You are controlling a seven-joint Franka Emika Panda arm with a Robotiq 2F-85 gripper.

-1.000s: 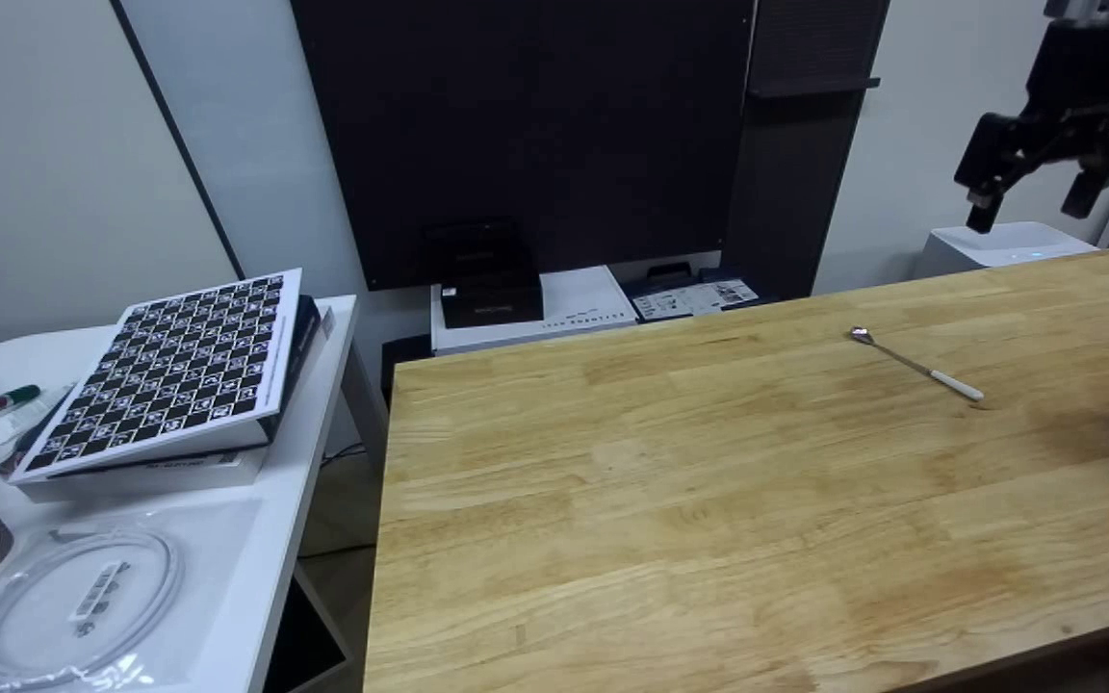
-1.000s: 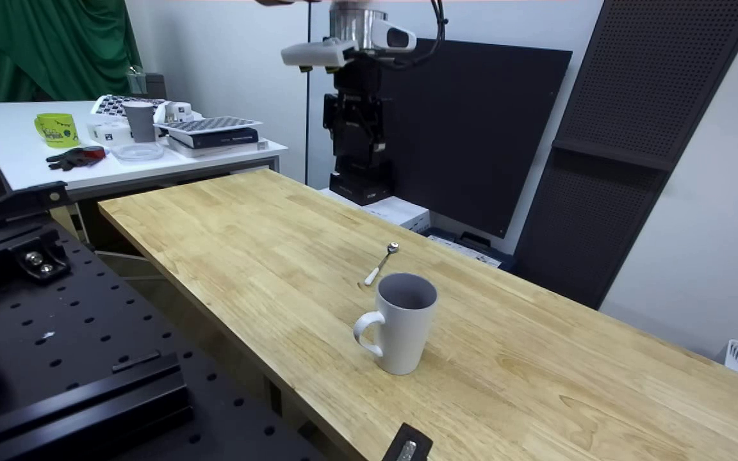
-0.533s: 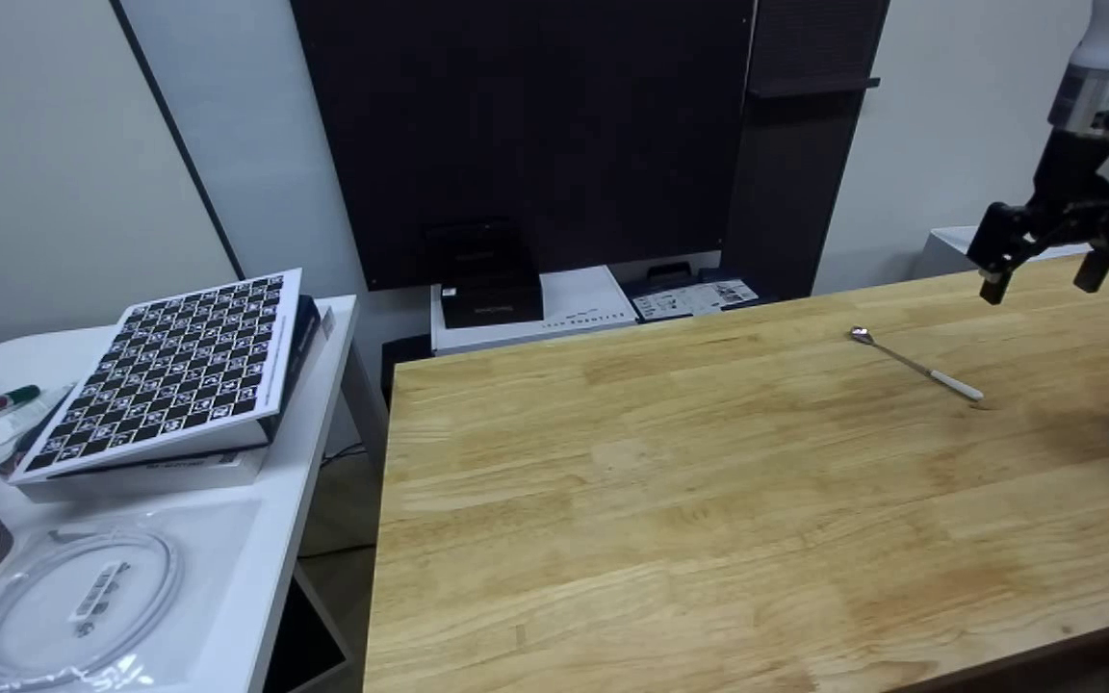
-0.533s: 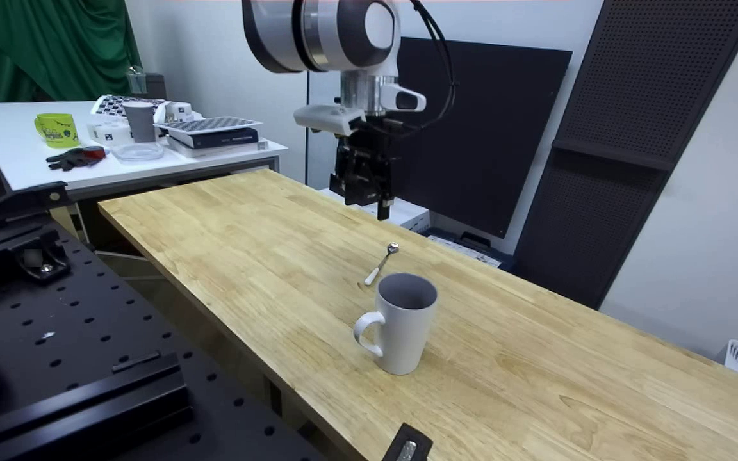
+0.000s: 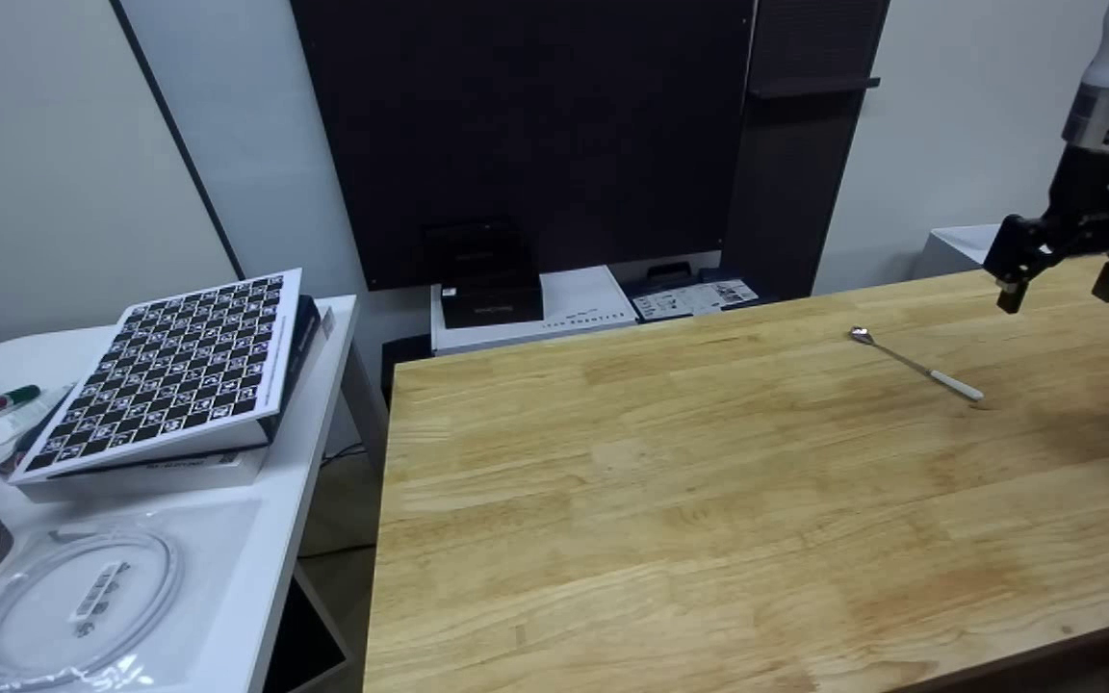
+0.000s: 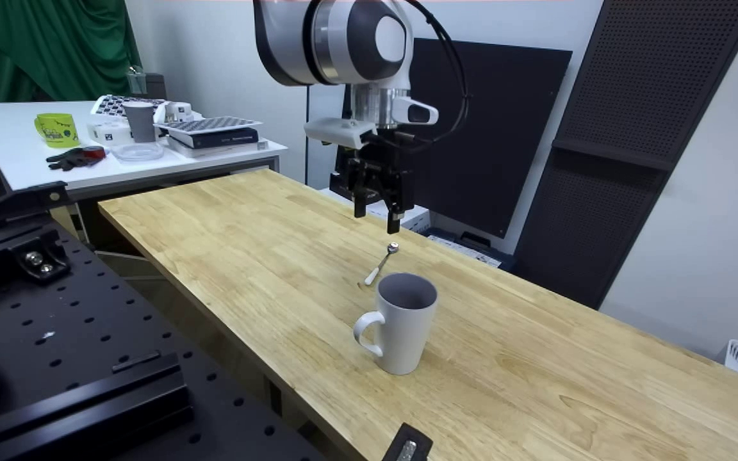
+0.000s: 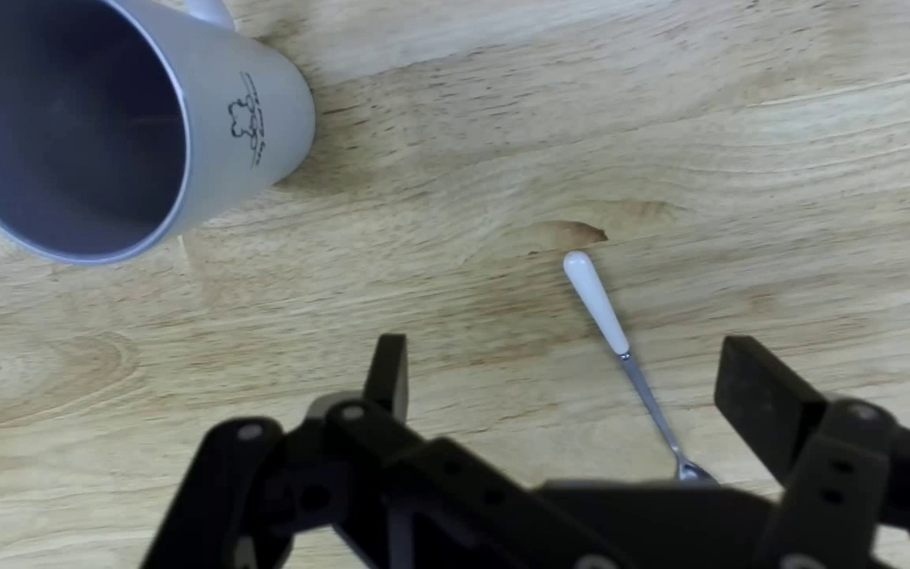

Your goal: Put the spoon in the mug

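Note:
The spoon (image 7: 599, 306) lies on the wooden table, with a white handle, a thin silvery neck and a small bowl. It also shows in both exterior views (image 5: 956, 385) (image 6: 372, 276). My gripper (image 7: 565, 348) is open and empty, with its fingers wide apart. In the wrist view the spoon's neck lies between the fingers and the bowl's end is hidden by the gripper. In both exterior views the gripper (image 5: 1059, 294) (image 6: 377, 218) is above the table, apart from the spoon. The light grey mug (image 6: 405, 333) stands upright near the handle end; it also shows in the wrist view (image 7: 257, 118).
A white side table (image 6: 16, 128) holds a yellow-green mug (image 6: 57, 130), a grey cup (image 6: 140, 121) and a checkered board (image 5: 165, 361) on books. A black perforated bench (image 6: 119, 384) borders the wooden table. Boxes (image 5: 574, 303) stand behind the table's far edge.
The arm and gripper have come down towards the table, fast at first and then less. The gripper has also turned somewhat. The spoon and the mug have not moved.

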